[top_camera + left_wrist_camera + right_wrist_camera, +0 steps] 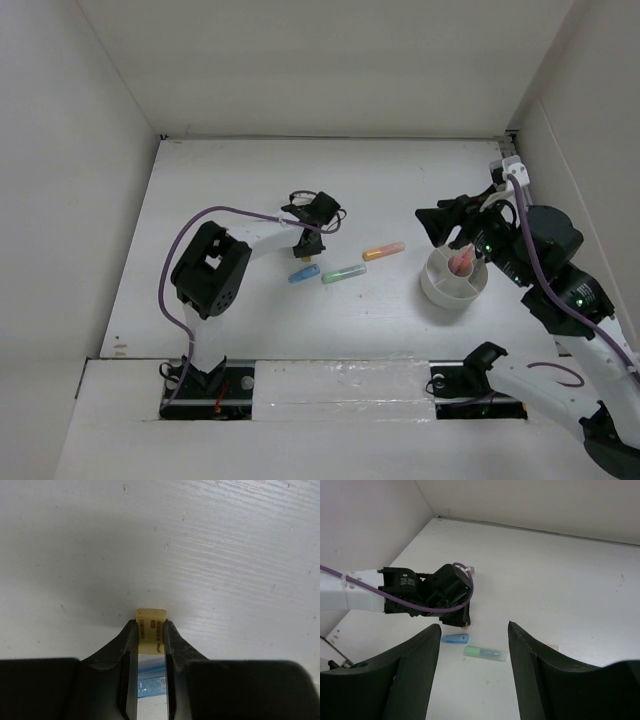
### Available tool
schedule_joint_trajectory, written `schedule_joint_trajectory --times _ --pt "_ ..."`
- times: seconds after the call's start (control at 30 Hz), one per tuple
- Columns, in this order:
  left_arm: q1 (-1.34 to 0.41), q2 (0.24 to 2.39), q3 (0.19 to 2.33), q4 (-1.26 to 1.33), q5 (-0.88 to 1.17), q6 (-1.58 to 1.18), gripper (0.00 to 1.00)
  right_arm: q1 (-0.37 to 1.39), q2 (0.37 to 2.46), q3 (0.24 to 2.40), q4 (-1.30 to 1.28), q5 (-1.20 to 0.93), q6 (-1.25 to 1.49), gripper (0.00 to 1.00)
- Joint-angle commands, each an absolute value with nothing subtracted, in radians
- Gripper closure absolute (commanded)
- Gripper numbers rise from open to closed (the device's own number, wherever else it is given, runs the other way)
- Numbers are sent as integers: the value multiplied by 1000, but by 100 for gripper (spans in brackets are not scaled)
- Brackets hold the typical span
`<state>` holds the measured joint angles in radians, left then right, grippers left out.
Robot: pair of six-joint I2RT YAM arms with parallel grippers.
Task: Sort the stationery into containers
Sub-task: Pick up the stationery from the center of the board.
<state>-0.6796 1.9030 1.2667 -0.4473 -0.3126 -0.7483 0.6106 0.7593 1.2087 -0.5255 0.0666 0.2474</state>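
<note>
My left gripper [151, 626] is shut on a tiny yellow block [151, 616] that rests on the white table; in the top view the left gripper [300, 250] points down just above the blue marker [303, 273]. A green marker [343, 272] and an orange marker [383, 251] lie to its right. The round white cup [440, 290] stands at the right with reddish pens [460, 262] in it. My right gripper [440, 222] hangs open and empty above the cup's far left side. From the right wrist, the right gripper [474, 627] frames the blue marker [454, 638] and green marker [485, 653].
White walls close in the table at the left, back and right. The left arm's purple cable [240, 212] loops over the table's left half. The arm bases [210, 385] sit at the near edge.
</note>
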Motion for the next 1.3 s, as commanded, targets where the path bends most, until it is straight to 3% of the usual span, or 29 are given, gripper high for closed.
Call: schedule_joint_trajectory --times 0.0,0.13,0.2,0.37,0.43,0.53,0.73,0.97,1.27 --pt "-658 1945 1247 -468 -313 -746 100 629 764 1193 -447 12 245 38" --pt "-658 1879 1232 -410 -295 -700 100 629 764 1106 -359 -47 227 43" --pt "-658 1774 1223 -374 -284 -699 100 598 776 1051 -324 -101 227 50" --pt "-658 1534 1198 -304 -293 -669 100 444 787 939 -64 -576 296 53" --pt "-658 1439 1212 -304 -282 -669 100 443 787 878 18 -594 334 51" --pt "-658 1358 1212 -250 -230 -701 100 509 787 807 171 -522 373 43" --pt "-680 1250 1216 -43 -74 -853 100 736 890 730 518 -183 434 46" --pt "-703 1259 1313 -52 32 -903 100 874 1060 802 569 145 348 47" --pt "-703 1241 1290 -63 51 -904 100 904 1127 836 571 353 318 52"
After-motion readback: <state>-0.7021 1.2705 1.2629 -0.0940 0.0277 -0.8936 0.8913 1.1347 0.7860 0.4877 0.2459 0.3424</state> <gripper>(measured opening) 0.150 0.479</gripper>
